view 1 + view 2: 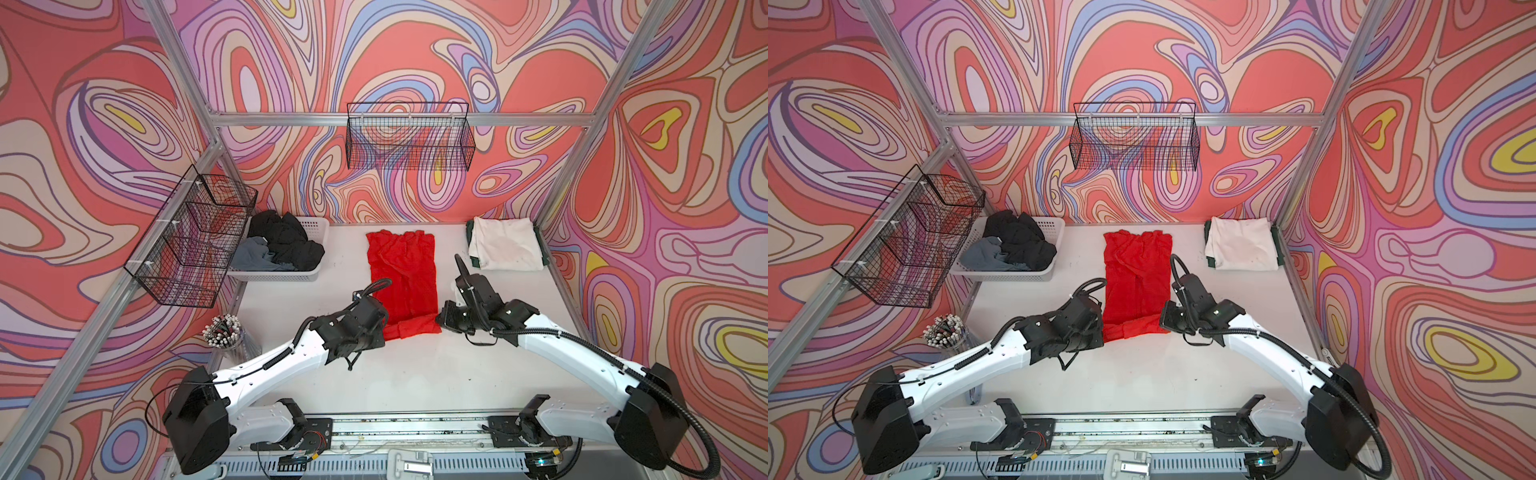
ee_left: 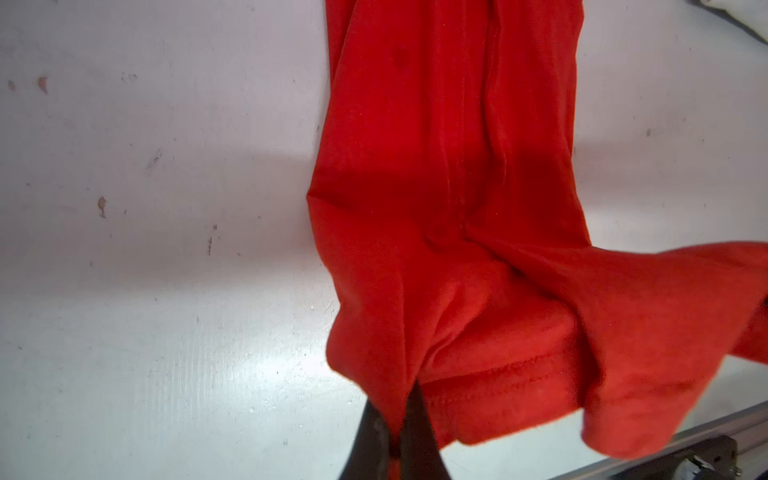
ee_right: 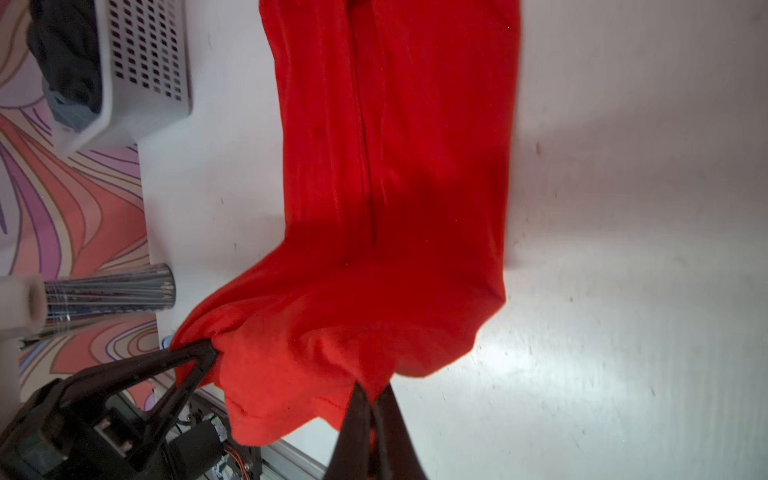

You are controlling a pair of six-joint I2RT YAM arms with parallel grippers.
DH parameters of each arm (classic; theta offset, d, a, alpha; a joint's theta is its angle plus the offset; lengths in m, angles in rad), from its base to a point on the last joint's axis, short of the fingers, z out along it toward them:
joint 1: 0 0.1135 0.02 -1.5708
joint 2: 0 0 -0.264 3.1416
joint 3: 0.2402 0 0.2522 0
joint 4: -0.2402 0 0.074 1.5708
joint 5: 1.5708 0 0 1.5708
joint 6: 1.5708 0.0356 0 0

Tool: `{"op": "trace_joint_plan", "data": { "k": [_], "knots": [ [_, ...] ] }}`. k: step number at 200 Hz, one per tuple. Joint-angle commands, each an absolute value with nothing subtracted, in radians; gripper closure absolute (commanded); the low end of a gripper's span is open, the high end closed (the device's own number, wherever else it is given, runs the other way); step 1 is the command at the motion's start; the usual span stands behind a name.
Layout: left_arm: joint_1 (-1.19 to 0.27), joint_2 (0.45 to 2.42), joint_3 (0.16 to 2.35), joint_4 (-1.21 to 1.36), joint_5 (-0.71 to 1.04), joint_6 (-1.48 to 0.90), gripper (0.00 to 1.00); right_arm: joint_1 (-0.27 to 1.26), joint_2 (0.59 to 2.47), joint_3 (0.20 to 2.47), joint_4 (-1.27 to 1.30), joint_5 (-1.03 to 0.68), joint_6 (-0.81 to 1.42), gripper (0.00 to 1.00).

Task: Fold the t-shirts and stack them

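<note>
**Midway: two shirts stacked, red one half folded, basket not yet started**

Roughly halfway, by my reckoning.

- Done: a white t-shirt (image 1: 505, 245) lies folded at the far right corner of the worktop (image 1: 415, 374). It sits on top of a dark green t-shirt (image 1: 474, 261), which shows only as edges around it. That looks like the start of the stack.
- In hand: the red t-shirt (image 1: 403, 274) lies in the middle of the worktop as a long narrow strip running away from me. The sides appear to be turned in, with a seam line down the centre.
- My left fingers (image 2: 419, 436) are pinched shut on one corner of its near end, and my right fingers (image 3: 355, 432) are pinched shut on the other.
- That near end is bunched and raised off the surface between the two grips. The far part lies flat.
- Left on the red one, as I judge it: carry the near end over toward the far end, then move the bundle onto the white one.
- Untouched: black t-shirts (image 1: 286, 241) and a grey t-shirt (image 1: 255, 253) sit crumpled in the basket (image 1: 318, 232) at the far left. How many there are I cannot tell.
</note>
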State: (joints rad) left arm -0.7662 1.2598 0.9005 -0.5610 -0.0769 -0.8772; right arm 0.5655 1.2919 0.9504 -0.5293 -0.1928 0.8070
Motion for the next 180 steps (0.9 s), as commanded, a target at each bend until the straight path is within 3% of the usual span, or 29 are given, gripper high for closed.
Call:
{"op": "trace_joint_plan", "data": {
  "k": [1,83,180],
  "knots": [
    [-0.667,1.340,1.021,-0.611,-0.036,-0.737,1.00,0.491,1.388,1.054,-0.541,-0.180,0.741,1.00],
    [-0.448,1.755,1.479,-0.681,0.092,-0.577,1.00,0.338,1.805,1.487,-0.597,-0.272,0.646,1.00],
    [-0.399,2.137,1.845,-0.783,0.160,-0.536,1.00,0.293,2.128,1.704,-0.666,-0.299,0.619,1.00]
  ]
}}
